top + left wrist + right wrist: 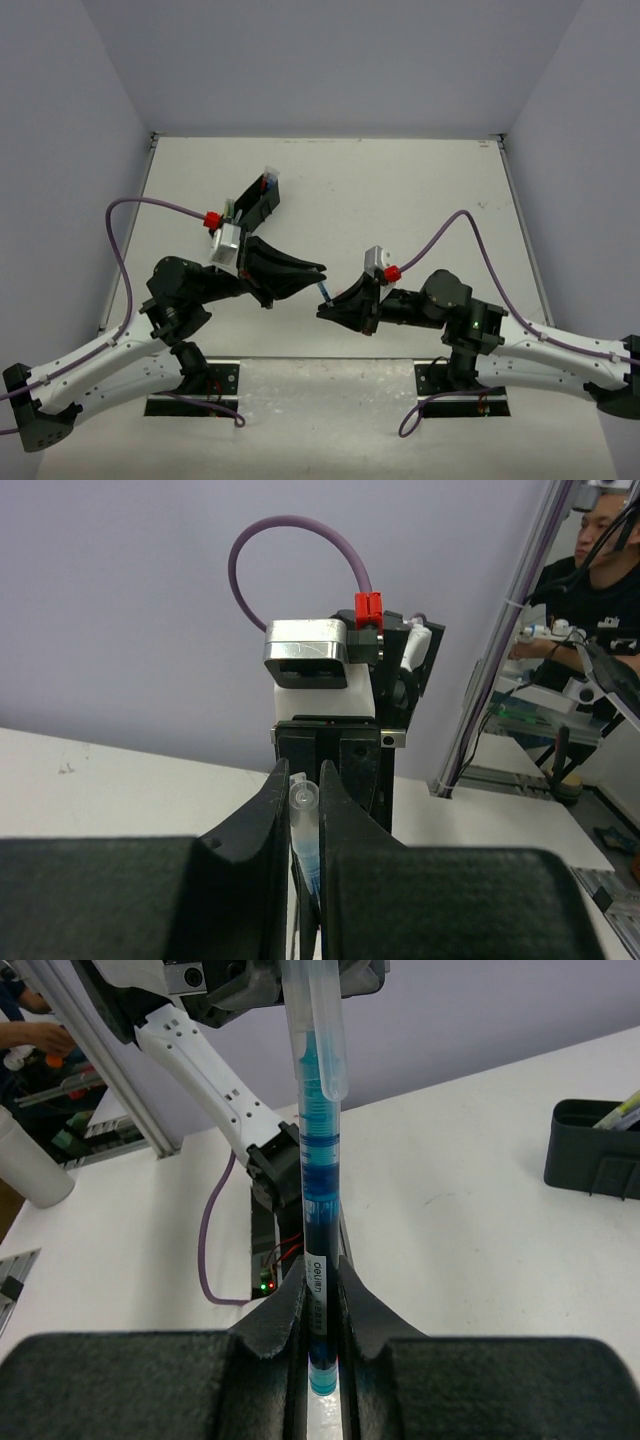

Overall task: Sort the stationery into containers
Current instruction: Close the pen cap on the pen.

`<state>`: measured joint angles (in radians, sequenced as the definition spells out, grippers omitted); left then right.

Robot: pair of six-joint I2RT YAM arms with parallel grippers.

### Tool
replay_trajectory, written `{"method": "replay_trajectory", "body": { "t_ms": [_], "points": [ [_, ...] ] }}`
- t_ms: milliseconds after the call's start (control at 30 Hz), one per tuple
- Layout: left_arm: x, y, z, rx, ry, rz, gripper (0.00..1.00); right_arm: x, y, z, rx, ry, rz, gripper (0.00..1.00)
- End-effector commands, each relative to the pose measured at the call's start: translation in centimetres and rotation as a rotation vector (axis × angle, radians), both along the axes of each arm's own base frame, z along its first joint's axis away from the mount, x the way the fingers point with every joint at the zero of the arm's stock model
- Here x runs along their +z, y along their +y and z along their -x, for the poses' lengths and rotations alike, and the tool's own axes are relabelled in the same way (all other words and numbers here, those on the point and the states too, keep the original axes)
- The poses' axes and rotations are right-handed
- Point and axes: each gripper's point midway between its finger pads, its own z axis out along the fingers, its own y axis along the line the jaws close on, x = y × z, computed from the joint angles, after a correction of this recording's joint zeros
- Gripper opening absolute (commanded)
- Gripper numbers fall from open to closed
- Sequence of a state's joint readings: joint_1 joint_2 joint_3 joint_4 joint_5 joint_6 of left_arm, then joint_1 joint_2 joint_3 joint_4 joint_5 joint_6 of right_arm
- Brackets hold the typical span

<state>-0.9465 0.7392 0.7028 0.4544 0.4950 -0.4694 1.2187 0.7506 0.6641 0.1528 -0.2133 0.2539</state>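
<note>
Organiser tray [262, 205]: black, long and narrow, on the tabletop [420, 190] at the left rear, just behind the left arm's wrist; pale pen ends [268, 181] show at its far end.
Left hand [319, 272]: points right toward the other hand; its fingers [265, 820] are closed against both sides of the clear capped end of the blue pen [303, 802].
Blue pen: translucent barrel with blue ink, held off the tabletop between the two hands at centre front, well apart from the tray.
Right hand [320, 1300]: points left, clamped on the pen's opposite end, the labelled part of the barrel lying between its fingers.
</note>
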Motion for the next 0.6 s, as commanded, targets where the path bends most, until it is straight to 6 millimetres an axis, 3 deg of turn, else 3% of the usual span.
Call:
{"method": "replay_trajectory", "body": {
  "t_ms": [0, 167, 300, 567],
  "points": [
    [-4.3, -1.4, -0.1, -0.054, 0.110, -0.091, 0.00, 9.7, -0.2, -0.7, -0.045, -0.108, -0.197, 0.00],
    [-6.6, -2.4, -1.2, -0.036, 0.247, -0.135, 0.00, 12.5, -0.4, -1.6, -0.092, -0.179, -0.231, 0.00],
    [-10.2, -3.0, -2.6, 0.020, 0.391, -0.220, 0.00, 16.5, -2.0, -2.9, -0.195, -0.210, -0.299, 0.00],
    [-15.6, -3.7, -1.7, 0.010, 0.509, -0.318, 0.00, 22.2, -4.4, -4.1, -0.293, -0.208, -0.423, 0.00]
  ]
}}
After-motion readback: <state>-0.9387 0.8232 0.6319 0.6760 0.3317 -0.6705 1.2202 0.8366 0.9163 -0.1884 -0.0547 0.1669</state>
